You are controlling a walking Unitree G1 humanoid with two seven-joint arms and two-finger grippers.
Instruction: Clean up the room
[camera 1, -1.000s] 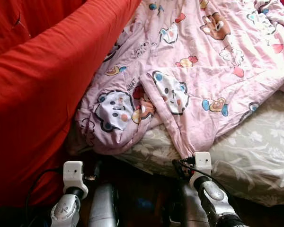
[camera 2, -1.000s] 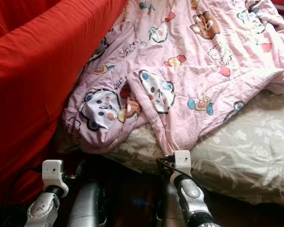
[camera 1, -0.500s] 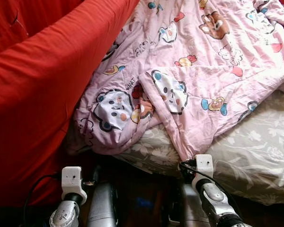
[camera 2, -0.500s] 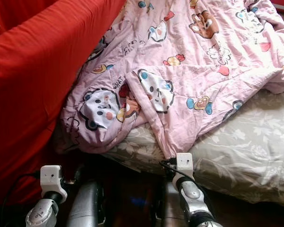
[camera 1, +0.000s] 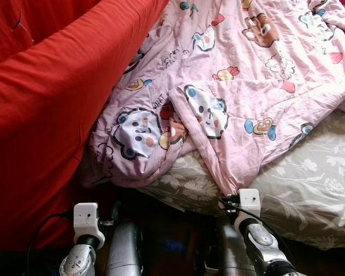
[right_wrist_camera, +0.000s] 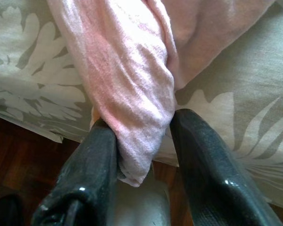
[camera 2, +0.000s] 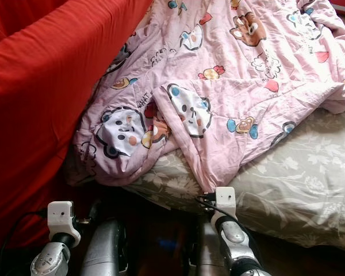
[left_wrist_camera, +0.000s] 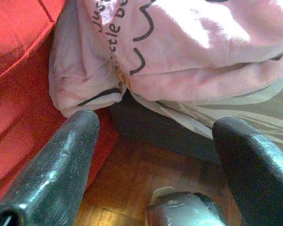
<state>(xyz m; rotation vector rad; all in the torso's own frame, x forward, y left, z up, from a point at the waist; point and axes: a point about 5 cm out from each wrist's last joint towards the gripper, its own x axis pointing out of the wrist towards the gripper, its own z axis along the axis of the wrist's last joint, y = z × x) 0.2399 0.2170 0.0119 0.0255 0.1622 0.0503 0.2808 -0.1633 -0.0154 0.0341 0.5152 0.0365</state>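
A pink cartoon-print blanket (camera 1: 236,75) lies rumpled across a bed with a grey floral sheet (camera 1: 316,190). One corner of the blanket (right_wrist_camera: 132,108) hangs over the bed's near edge, and my right gripper (right_wrist_camera: 144,141) is shut on it, the cloth pinched between both black fingers (right_wrist_camera: 96,160). My right wrist (camera 1: 248,202) sits just below that corner. My left gripper (left_wrist_camera: 158,125) is open and holds nothing. It is low above the wooden floor (left_wrist_camera: 132,174), pointing at the blanket's bunched lower-left fold (left_wrist_camera: 85,89). My left wrist (camera 1: 85,215) is near the red cover.
A large red fabric-covered mass (camera 1: 40,115) fills the left side and presses against the blanket. Dark wooden floor (camera 1: 172,244) runs between it and the bed edge. A black cable (camera 1: 43,230) loops by my left arm.
Both wrists have dropped slightly lower in the head views. The blanket corner stays at my right gripper, and the blanket's lie is much the same.
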